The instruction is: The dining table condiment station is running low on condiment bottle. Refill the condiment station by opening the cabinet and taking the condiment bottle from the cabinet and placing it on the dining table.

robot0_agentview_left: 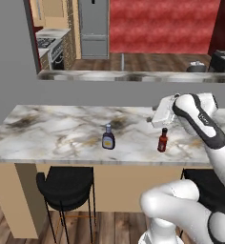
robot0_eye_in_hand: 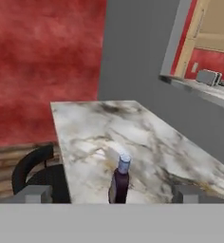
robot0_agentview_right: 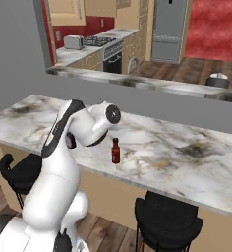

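Condiment bottle [robot0_agentview_left: 162, 140] stands capped on dining table [robot0_agentview_left: 62, 128].

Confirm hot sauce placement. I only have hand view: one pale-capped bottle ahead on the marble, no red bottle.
Observer: The condiment bottle stands upright on the dining table, near its front edge.
Operator: Held?
Observer: No. The gripper hangs above and beside it, apart from it.
Operator: Versus the pale one?
Observer: In the left base view it is right of the pale bottle, with a clear gap between them.
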{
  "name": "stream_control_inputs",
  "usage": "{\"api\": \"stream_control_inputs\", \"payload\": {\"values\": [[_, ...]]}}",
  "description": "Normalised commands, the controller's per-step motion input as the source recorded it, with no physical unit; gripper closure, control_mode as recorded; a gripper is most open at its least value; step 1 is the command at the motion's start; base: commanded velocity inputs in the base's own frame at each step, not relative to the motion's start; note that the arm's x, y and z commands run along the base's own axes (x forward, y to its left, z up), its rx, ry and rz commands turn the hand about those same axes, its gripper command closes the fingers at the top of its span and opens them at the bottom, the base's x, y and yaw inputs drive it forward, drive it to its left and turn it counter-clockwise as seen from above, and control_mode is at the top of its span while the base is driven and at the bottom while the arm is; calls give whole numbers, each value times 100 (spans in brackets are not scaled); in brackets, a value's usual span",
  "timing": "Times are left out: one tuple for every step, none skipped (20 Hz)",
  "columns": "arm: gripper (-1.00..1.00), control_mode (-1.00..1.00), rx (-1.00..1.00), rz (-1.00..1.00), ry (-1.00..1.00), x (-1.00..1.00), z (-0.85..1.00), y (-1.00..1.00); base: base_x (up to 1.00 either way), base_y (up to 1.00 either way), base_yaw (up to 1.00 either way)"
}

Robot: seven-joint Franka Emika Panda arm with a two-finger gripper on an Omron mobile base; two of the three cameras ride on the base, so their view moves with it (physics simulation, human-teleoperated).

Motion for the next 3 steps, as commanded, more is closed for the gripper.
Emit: {"api": "stream_control_inputs", "payload": {"values": [[-100,-100,-17,-7,8,0,9,69,0,0,0],[-100,-100,-17,-7,7,0,7,65,0,0,0],[-100,-100,-16,-7,6,0,5,63,0,0,0]]}}
